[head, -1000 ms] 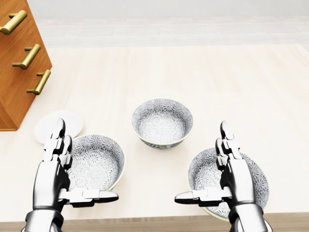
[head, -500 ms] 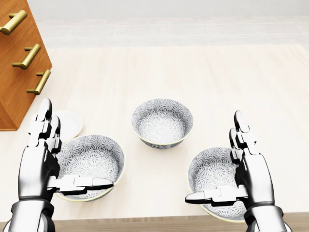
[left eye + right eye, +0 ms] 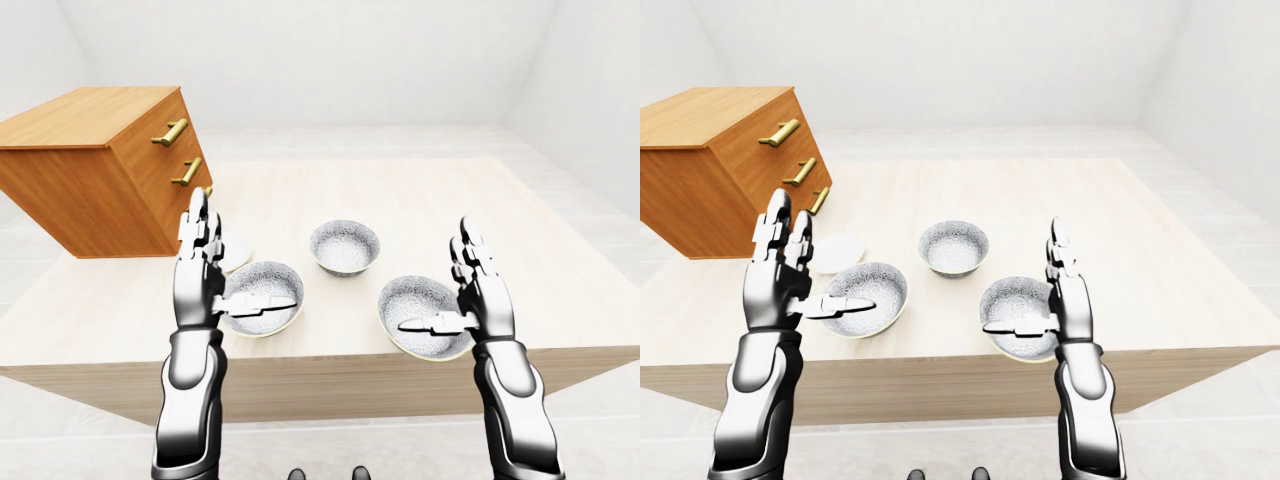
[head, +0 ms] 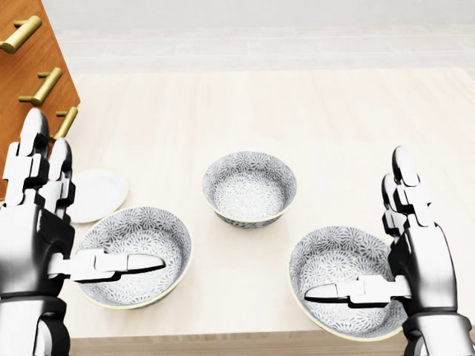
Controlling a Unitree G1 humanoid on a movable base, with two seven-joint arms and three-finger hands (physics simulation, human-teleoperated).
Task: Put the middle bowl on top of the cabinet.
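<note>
Three grey patterned bowls stand on the pale wooden table [image 4: 297, 111]. The middle bowl [image 4: 249, 187] sits upright and untouched, a little higher in the head view than the left bowl [image 4: 133, 256] and the right bowl [image 4: 349, 289]. My left hand [image 4: 70, 222] is open, fingers pointing up, thumb stretched over the left bowl. My right hand [image 4: 371, 237] is open in the same pose, its thumb above the right bowl. Neither hand touches the middle bowl. The wooden cabinet [image 3: 100, 165] with brass handles stands at the left, its flat top bare.
A small white plate [image 4: 96, 194] lies between the cabinet and the left bowl, partly behind my left fingers. The table's near edge [image 3: 330, 365] runs just below the two outer bowls. White floor and walls surround the table.
Both hands have risen and spread apart: the left up and leftwards, the right up and rightwards. The bowls, plate and cabinet have not moved.
</note>
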